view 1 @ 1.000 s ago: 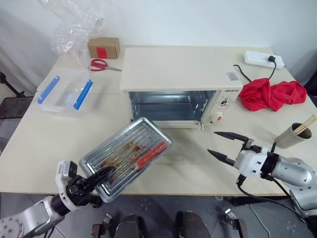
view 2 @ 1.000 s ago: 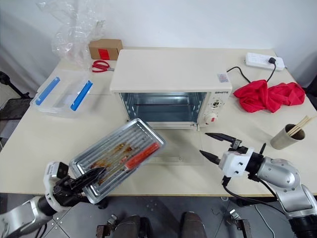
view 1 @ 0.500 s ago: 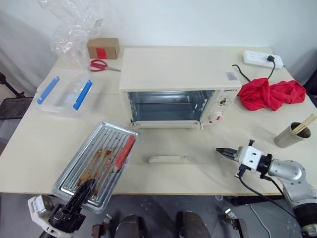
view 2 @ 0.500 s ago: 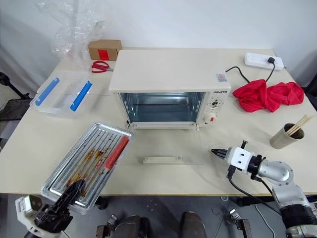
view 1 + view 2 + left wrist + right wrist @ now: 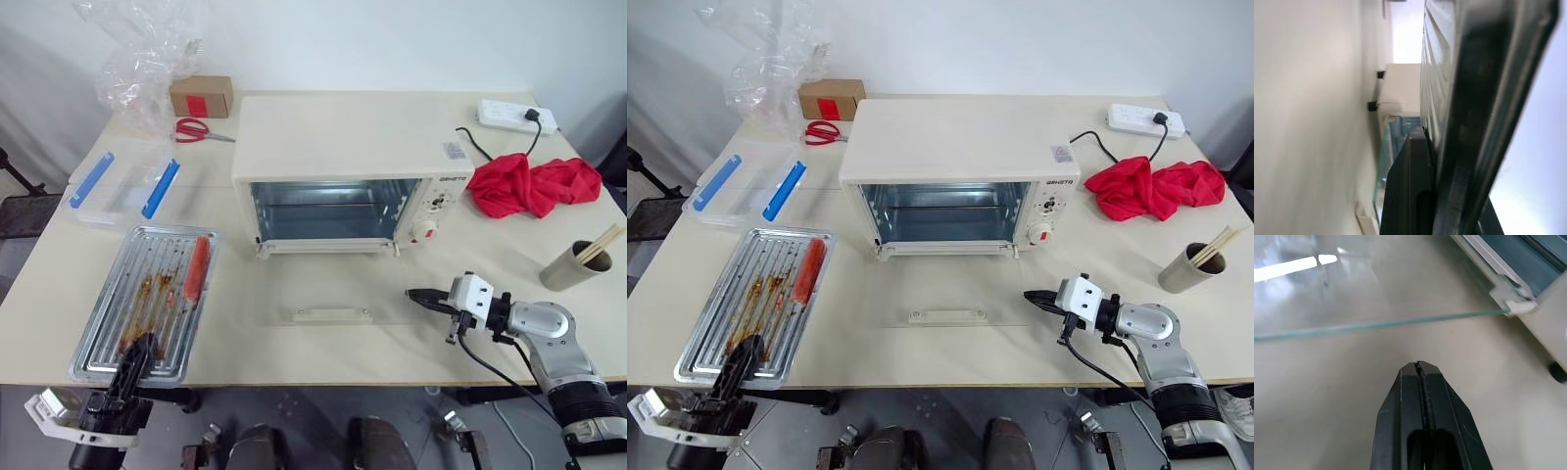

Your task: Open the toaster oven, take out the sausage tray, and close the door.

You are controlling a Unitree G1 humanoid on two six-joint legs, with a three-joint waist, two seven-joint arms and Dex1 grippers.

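Observation:
The cream-white toaster oven [image 5: 343, 137] stands open mid-table. Its glass door [image 5: 294, 294] lies flat on the table in front of it, with the bar handle [image 5: 333, 314] toward me. The silver sausage tray [image 5: 106, 313] is held up over the table's front left, streaked brown, with one red sausage [image 5: 198, 267] along its right side. My left gripper [image 5: 135, 351] is shut on the tray's near rim; the left wrist view shows a finger [image 5: 1410, 196] against that rim. My right gripper [image 5: 411, 293] is shut and empty, low over the table just right of the door's glass edge [image 5: 1376, 324].
A clear plastic box with blue clips [image 5: 122, 186] sits behind the tray. Scissors [image 5: 196, 129], a cardboard box [image 5: 201, 96] and a plastic bag [image 5: 147, 49] are at the back left. Red cloth [image 5: 534, 184], a power strip [image 5: 516, 116] and a cup with chopsticks [image 5: 578, 264] are on the right.
The tray swung from slantwise in front of the oven to the left, and is still held up over the table's left. My right gripper shut and sank toward the table beside the door.

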